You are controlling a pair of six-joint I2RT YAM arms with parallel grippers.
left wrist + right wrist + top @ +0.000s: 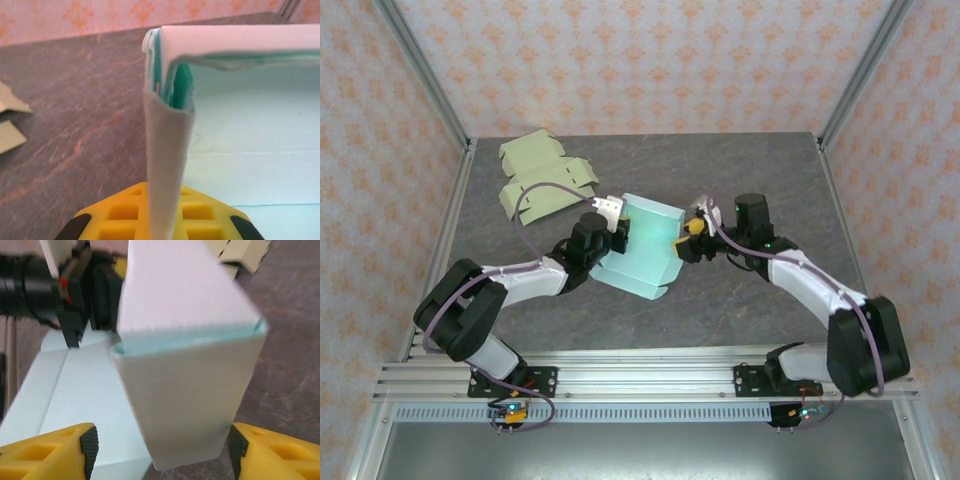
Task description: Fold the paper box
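**Now: a partly folded box between two grippers**

At the centre of the grey marbled table [750, 180] sits the pale turquoise paper box [645, 262], with its left and right walls raised. The left gripper [618, 234] reaches in from the table's near-left side and is clamped tight on the box's left wall. In the left wrist view that wall stands upright between the gripper's yellow fingers [117, 212]; it is several layers thick at its top edge and meets a second wall at a corner. The right gripper [686, 240] reaches in from the table's near-right side with its jaws apart, straddling the box's right wall. In the right wrist view its own yellow fingers [47, 452] flank the doubled-over wall. The finger on the view's left is clear of the paper; the other is just beside it, and contact cannot be told. Toward the table's far-left corner lies one pale green flat card blank [545, 180], well apart from the box.
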